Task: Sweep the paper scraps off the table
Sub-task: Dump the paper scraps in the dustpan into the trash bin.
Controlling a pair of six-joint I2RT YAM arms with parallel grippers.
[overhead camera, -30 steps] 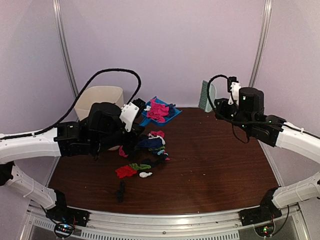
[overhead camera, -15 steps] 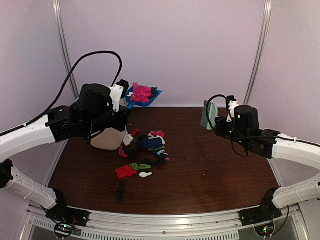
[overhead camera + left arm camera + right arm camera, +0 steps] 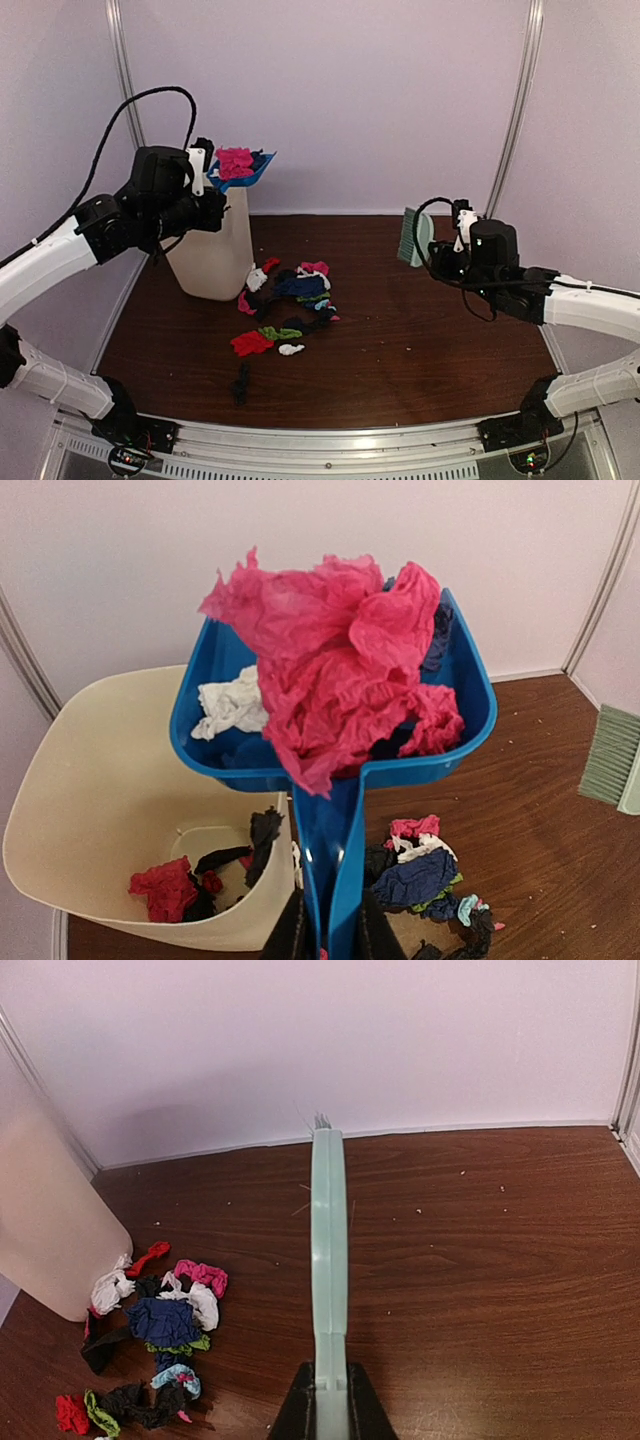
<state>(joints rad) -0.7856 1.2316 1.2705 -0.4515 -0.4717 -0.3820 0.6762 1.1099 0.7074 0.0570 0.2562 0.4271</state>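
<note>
Scraps (image 3: pixel 330 680) are featherlight and loose, so my left gripper (image 3: pixel 330 935) clamps the dustpan (image 3: pixel 335 830) handle instead; right gripper (image 3: pixel 325 1410) clamps the brush (image 3: pixel 328 1260).

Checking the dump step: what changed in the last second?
The left gripper raised the loaded blue dustpan up and leftward, above the cream bin. The right gripper lowered the green brush slightly. Both grips held; the paper scraps on the table stayed put.

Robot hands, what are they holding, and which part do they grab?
The left hand holds the blue dustpan by its handle. The right hand holds the green brush by its handle.
</note>
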